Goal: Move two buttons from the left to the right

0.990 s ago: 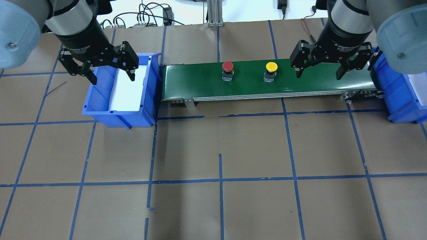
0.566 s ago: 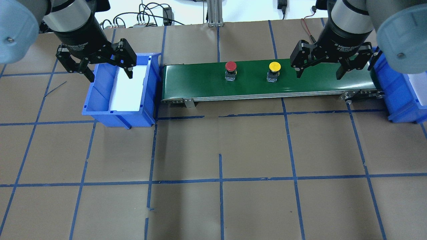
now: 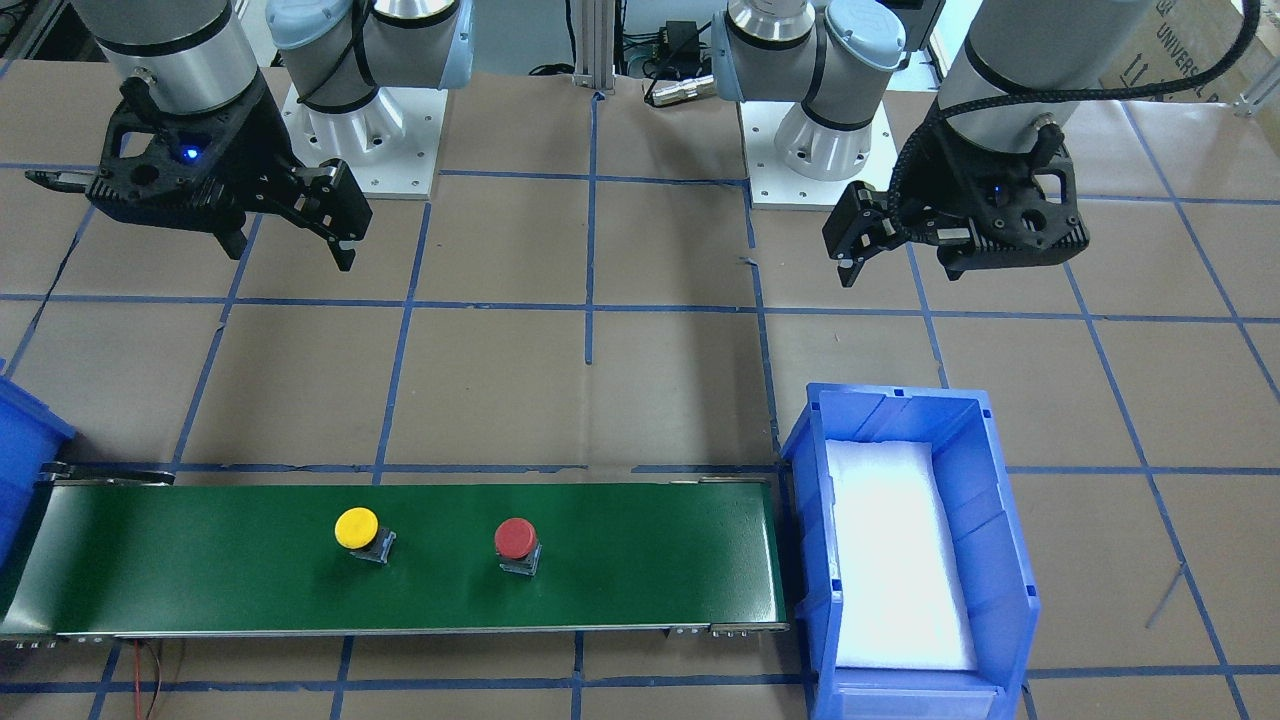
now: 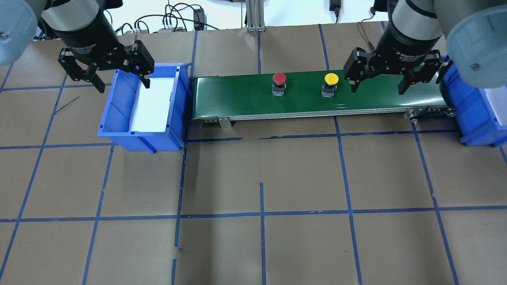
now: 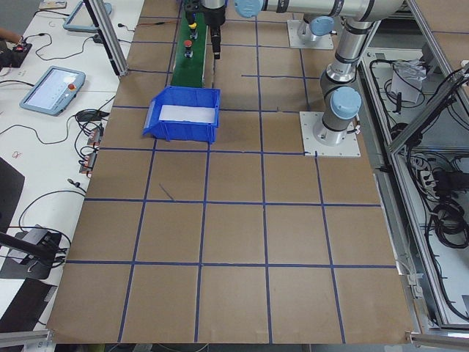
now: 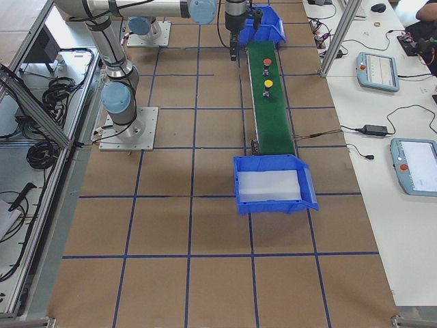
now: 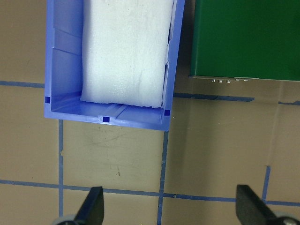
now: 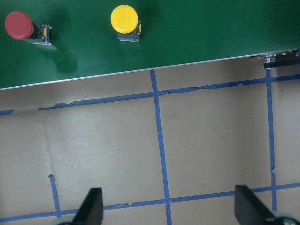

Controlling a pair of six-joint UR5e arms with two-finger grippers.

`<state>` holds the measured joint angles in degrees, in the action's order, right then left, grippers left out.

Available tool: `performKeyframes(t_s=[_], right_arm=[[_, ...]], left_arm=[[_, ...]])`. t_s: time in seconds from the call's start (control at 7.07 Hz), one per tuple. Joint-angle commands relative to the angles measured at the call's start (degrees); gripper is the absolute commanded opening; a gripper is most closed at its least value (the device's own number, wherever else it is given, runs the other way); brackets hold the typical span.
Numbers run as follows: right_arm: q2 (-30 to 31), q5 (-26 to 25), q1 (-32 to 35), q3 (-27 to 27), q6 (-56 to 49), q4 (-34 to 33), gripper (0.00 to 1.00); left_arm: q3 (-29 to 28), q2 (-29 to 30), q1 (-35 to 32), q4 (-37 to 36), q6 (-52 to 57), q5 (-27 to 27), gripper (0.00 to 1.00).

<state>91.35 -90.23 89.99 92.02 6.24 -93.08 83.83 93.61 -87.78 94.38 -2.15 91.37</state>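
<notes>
The red button (image 4: 279,78) and the yellow button (image 4: 331,79) stand upright on the green conveyor belt (image 4: 237,99), red to the left of yellow. Both also show in the right wrist view, red (image 8: 18,25) and yellow (image 8: 124,18). My right gripper (image 4: 376,90) is open and empty, held above the bare table in front of the belt. My left gripper (image 4: 124,86) is open and empty, held above the table just off the near end of the left blue bin (image 4: 115,118). That bin holds only a white foam pad.
A second blue bin (image 4: 471,114) stands at the belt's right end, partly behind my right arm. The table is brown paper with a blue tape grid. Cables lie along the far edge.
Both buttons have moved to the right along the belt. My left gripper has drawn back toward the far left, still open. My right gripper has hardly moved.
</notes>
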Motion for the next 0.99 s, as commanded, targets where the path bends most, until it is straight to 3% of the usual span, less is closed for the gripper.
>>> performKeyframes(t_s=[0.0, 0.85], right_arm=[[-0.03, -0.04, -0.08, 0.0, 0.0, 0.0, 1.0], [-0.29, 0.05, 0.1, 0.09, 0.09, -0.09, 1.0]], left_arm=[[1.06, -0.45, 0.6, 0.28, 2.77, 0.04, 1.0], [1.69, -0.98, -1.07, 0.2, 2.07, -0.31, 1.0]])
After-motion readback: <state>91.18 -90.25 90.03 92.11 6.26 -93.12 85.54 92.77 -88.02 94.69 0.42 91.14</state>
